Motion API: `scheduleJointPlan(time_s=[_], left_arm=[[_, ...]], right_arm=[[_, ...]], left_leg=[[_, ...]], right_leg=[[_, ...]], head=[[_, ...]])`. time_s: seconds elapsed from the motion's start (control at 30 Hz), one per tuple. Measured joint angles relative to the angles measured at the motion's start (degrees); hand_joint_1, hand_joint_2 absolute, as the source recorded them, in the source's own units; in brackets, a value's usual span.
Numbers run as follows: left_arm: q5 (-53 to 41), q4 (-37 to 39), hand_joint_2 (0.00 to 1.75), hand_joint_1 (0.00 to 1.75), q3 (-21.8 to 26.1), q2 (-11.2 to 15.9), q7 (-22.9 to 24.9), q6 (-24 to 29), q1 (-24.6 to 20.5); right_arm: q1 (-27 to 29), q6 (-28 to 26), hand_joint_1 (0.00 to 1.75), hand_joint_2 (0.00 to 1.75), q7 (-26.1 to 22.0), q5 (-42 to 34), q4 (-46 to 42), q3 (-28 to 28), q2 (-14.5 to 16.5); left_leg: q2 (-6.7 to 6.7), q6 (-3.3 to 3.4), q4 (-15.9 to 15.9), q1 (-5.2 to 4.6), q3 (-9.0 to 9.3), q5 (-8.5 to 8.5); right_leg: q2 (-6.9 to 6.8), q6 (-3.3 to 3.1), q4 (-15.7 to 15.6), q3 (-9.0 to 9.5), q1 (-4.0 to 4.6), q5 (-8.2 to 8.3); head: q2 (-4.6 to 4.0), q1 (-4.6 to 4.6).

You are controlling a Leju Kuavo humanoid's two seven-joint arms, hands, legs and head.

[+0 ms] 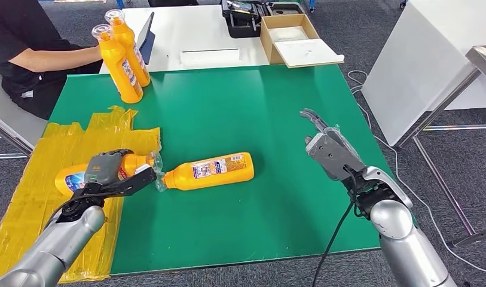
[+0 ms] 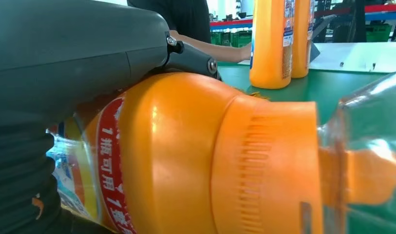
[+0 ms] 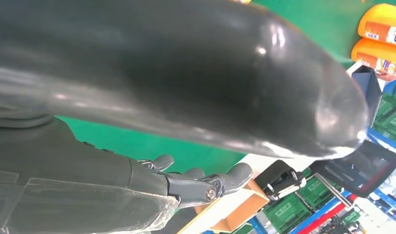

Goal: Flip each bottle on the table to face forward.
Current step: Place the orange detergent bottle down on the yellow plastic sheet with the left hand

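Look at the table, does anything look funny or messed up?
Yes. Two orange bottles lie tipped over: one on the green mat, another under the left hand. The two at the back stand upright. The yellow sheet on the left looks crinkled and hangs off the table. Nothing is spilled.

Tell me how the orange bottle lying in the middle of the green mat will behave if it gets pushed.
The lying bottle looks rounded and rests on its side, so a sideways nudge will probably roll it across the smooth green mat. Its glossy plastic and label may be slippery. It looks opaque orange and possibly full, so likely fairly heavy and stiff.
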Motion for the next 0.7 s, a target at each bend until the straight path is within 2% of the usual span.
scheduleJointPlan(time_s=[0.13, 0.33, 0.47, 0.63, 0.7], left_arm=[[0.16, 1.67, 0.00, 0.00, -1.05, -0.21, 0.50, -1.96, -0.72], [6.93, 2.16, 0.00, 0.00, 0.36, -1.78, 0.43, -1.57, -1.60], [12.59, 1.75, 0.00, 0.00, 2.52, -2.88, 0.08, -1.55, -1.72], [23.41, -0.84, 0.00, 0.00, 6.86, -4.82, 0.26, -2.47, -1.74], [25.47, -1.89, 0.00, 0.00, 7.97, -5.35, 0.19, -2.48, -1.72]], right_arm=[[-0.13, 0.63, 0.00, 0.00, 0.06, 0.99, 0.00, 0.52, 0.10], [0.05, 1.96, 0.00, 0.00, 0.45, 4.68, 0.15, 1.28, 0.16], [-0.28, 2.72, 0.00, 1.75, 0.63, 6.75, 0.86, 2.00, 0.16], [-3.51, 3.10, 0.00, 1.75, 1.33, 11.75, 5.31, 4.83, 0.17], [-4.81, 2.92, 0.00, 0.87, 1.38, 13.44, 7.06, 5.92, 0.17]], left_leg=[[0.00, 0.00, 0.00, 0.02, 0.09, 0.00], [-0.01, 0.00, 0.00, 0.04, 0.12, 0.01], [-0.01, 0.00, 0.00, 0.04, 0.11, 0.01], [-0.03, 0.00, 0.00, 0.03, 0.10, 0.02], [-0.05, 0.01, 0.00, 0.03, 0.09, 0.02]], right_leg=[[0.00, 0.00, 0.00, 0.06, 0.00, 0.00], [0.00, 0.00, 0.01, 0.11, 0.01, 0.00], [0.00, 0.00, 0.01, 0.10, 0.01, 0.00], [-0.01, 0.00, 0.01, 0.10, 0.01, 0.00], [-0.01, 0.00, 0.01, 0.10, 0.01, 0.00]], head=[[0.00, 0.00], [0.00, 0.01], [0.00, 0.01], [0.00, 0.01], [0.00, 0.01]])
